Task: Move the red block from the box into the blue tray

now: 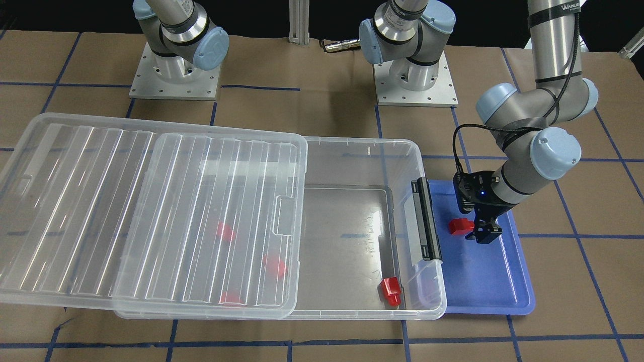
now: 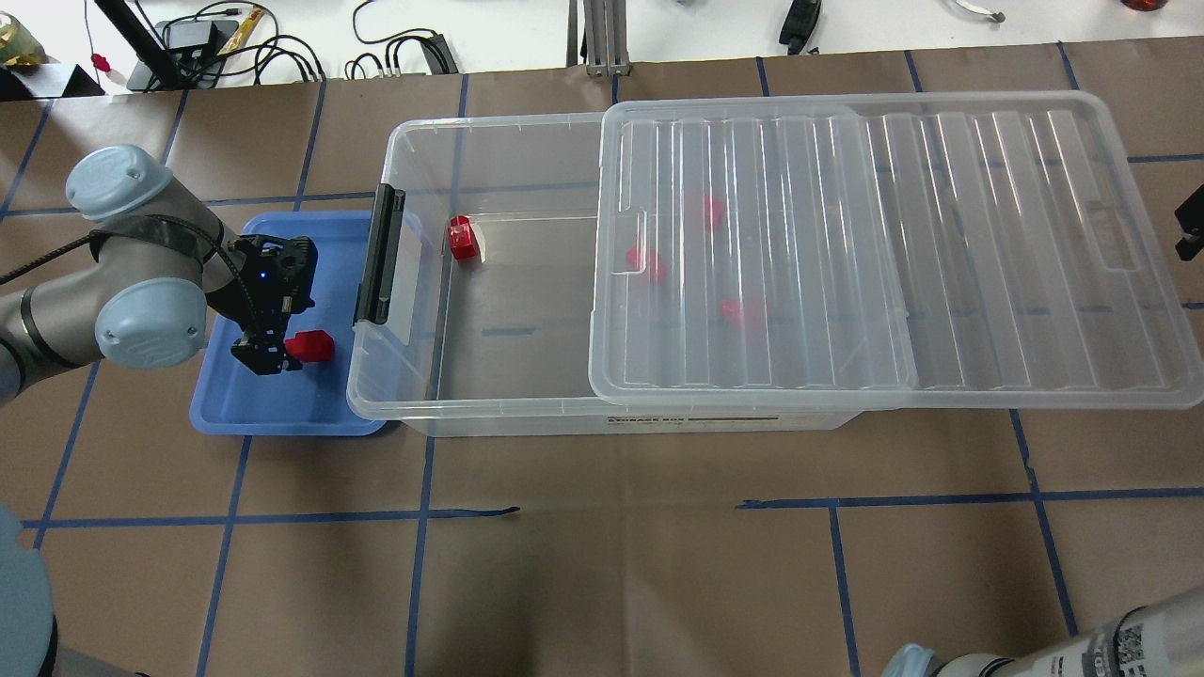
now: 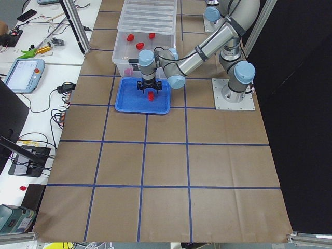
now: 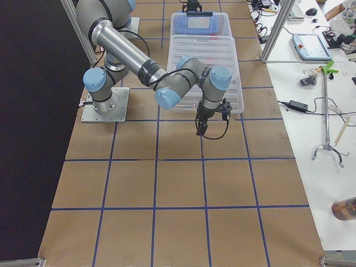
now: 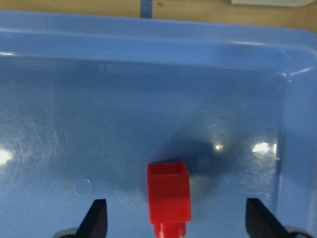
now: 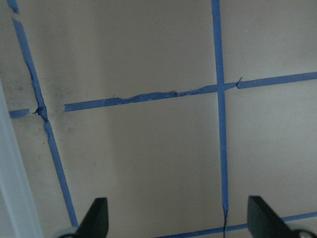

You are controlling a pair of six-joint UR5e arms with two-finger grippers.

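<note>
The blue tray (image 1: 488,286) lies at the latch end of the clear box (image 1: 362,143). One red block (image 1: 459,226) lies on the tray floor; the left wrist view shows it (image 5: 168,191) between my spread fingertips. My left gripper (image 1: 483,234) is open, low over the tray, and not closed on the block. Another red block (image 1: 391,290) lies in the uncovered part of the box, and three more show dimly under the lid (image 1: 151,201). My right gripper (image 6: 178,223) is open and empty over bare paper beside the box's other end.
The ribbed lid (image 2: 894,254) is slid aside and overhangs the box's far end. The black latch (image 2: 379,254) stands between the tray and the box. Brown paper with blue tape lines (image 2: 621,508) covers the table. Both arm bases (image 1: 415,75) stand behind the box.
</note>
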